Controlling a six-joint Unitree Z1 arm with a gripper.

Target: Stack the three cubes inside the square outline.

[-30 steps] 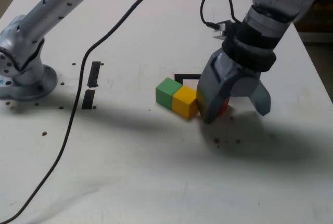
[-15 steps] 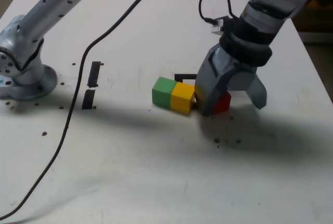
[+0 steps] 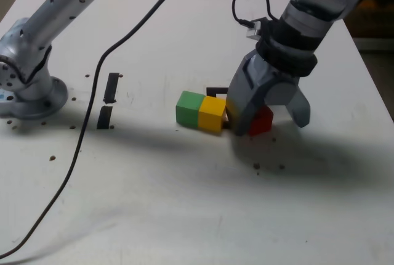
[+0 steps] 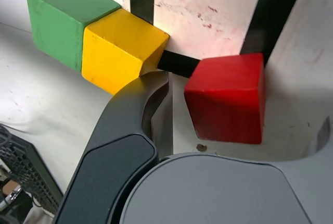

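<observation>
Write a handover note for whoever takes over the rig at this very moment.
Hand: open, down around the red cube, not gripping it; one finger comes down between the yellow and red cubes.
Cubes: green and yellow side by side, touching, by one corner of the square outline; red at another corner, covering some tape.
Done: no stacking; no cube is fully inside the outline.
Left: set one cube inside, then stack the other two on it.

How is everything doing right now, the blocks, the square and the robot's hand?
Green matte cube: against the yellow one
Yellow matte cube: unstacked
Red matte cube: unstacked, not held
Black tape square outline: partly covered
Gray robot hand: open
</observation>
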